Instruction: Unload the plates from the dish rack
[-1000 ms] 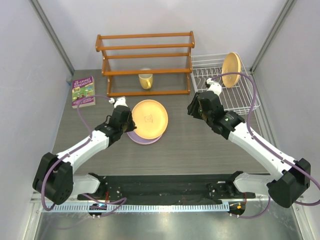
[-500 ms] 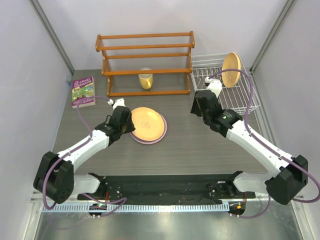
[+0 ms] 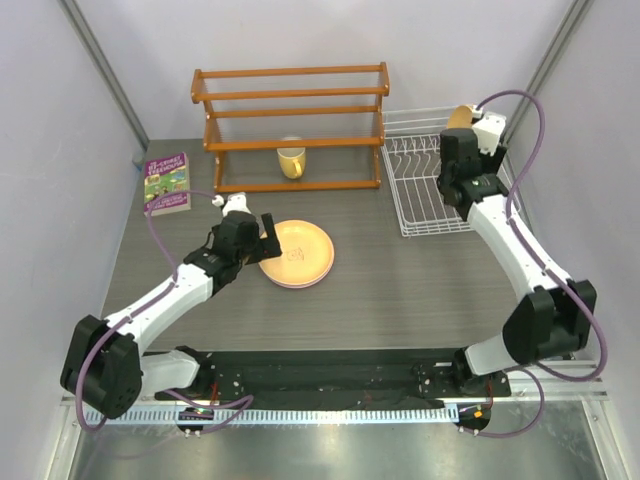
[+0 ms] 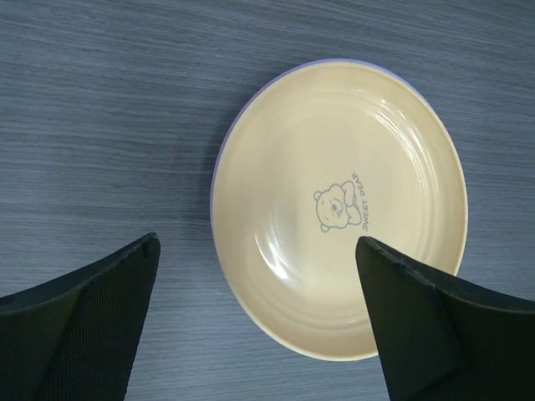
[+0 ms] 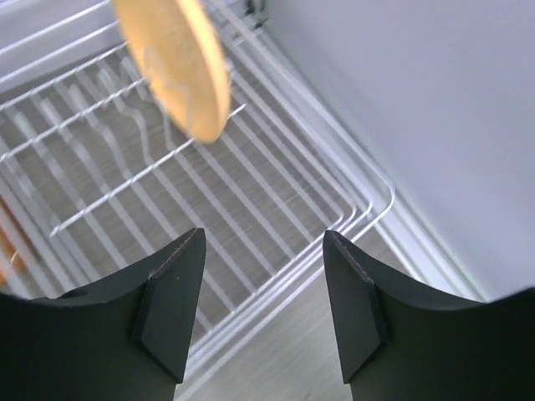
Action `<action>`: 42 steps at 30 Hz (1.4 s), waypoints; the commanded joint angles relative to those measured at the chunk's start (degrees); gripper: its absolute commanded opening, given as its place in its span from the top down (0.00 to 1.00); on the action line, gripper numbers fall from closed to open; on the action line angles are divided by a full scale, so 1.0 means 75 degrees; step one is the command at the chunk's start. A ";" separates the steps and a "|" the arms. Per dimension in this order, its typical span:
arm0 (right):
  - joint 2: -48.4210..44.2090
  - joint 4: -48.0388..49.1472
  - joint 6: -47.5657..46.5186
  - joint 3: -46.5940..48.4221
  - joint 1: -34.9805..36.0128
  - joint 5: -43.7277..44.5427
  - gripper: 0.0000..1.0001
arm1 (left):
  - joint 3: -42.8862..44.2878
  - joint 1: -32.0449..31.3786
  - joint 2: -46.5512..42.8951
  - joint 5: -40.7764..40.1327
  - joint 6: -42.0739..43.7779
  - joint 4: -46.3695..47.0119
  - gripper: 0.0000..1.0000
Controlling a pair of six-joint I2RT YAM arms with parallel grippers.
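A cream-peach plate (image 3: 298,250) with a bear print lies flat on a lavender plate (image 4: 219,171), of which only a thin rim shows. My left gripper (image 3: 263,240) hovers at the stack's left edge, wide open and holding nothing; in the left wrist view its fingers straddle the plate's near rim (image 4: 257,244). An orange-yellow plate (image 5: 175,63) stands upright in the white wire dish rack (image 3: 420,205) at the back right. In the top view my arm hides most of that plate (image 3: 458,116). Over the rack, my right gripper (image 5: 263,242) is open and empty, short of the plate.
A brown wooden shelf rack (image 3: 290,125) stands at the back, with a yellow mug (image 3: 291,161) under it. A book (image 3: 166,183) lies at the back left. Walls close in on both sides; the right wall runs just past the dish rack's wire rim (image 5: 372,196).
My left gripper went from shut to wide open, letting the cream plate settle flat on the lavender one. My right arm swung from mid-table to over the dish rack, jaws widening.
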 commanded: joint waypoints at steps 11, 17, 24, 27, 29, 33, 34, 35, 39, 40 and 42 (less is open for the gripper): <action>0.3367 0.2664 -0.2662 0.3023 -0.0850 0.0687 0.40 | 0.0916 0.0023 -0.0026 0.0518 0.0938 0.0554 0.00; 0.4587 0.3169 -0.3523 0.4020 -0.1095 0.0769 0.40 | 0.0998 0.0023 0.0290 0.0565 0.1043 0.0695 0.01; 0.5455 0.3649 -0.4110 0.4443 -0.1423 0.0664 0.40 | 0.1056 0.0023 0.0536 0.0647 0.1067 0.0871 0.01; 0.5607 0.3602 -0.3969 0.4431 -0.1517 0.0359 0.40 | 0.1139 0.0023 0.0689 0.0694 0.1090 0.0883 0.01; 0.5771 0.3591 -0.3957 0.4478 -0.1541 0.0347 0.41 | 0.1139 0.0023 0.0724 0.0694 0.1113 0.0918 0.01; 0.5982 0.3357 -0.3863 0.4712 -0.1553 0.0196 0.45 | 0.1115 0.0023 0.0795 0.0706 0.1125 0.0977 0.01; 0.6006 0.3310 -0.3863 0.4736 -0.1553 0.0230 0.51 | 0.1115 0.0023 0.0853 0.0694 0.1114 0.1012 0.00; 0.6029 0.3310 -0.3851 0.4759 -0.1541 0.0276 0.69 | 0.1127 0.0023 0.0853 0.0706 0.1137 0.1000 0.01; 0.5878 0.3286 -0.3828 0.4783 -0.1553 0.0148 0.99 | 0.1220 0.0023 0.0982 0.0717 0.1195 0.1058 0.00; 0.5842 0.3298 -0.3851 0.4771 -0.1541 0.0090 0.99 | 0.1267 0.0023 0.1017 0.0717 0.1207 0.1059 0.01; 0.5749 0.3286 -0.3956 0.4771 -0.1541 0.0089 0.99 | 0.1314 0.0023 0.1111 0.0799 0.1196 0.1082 0.00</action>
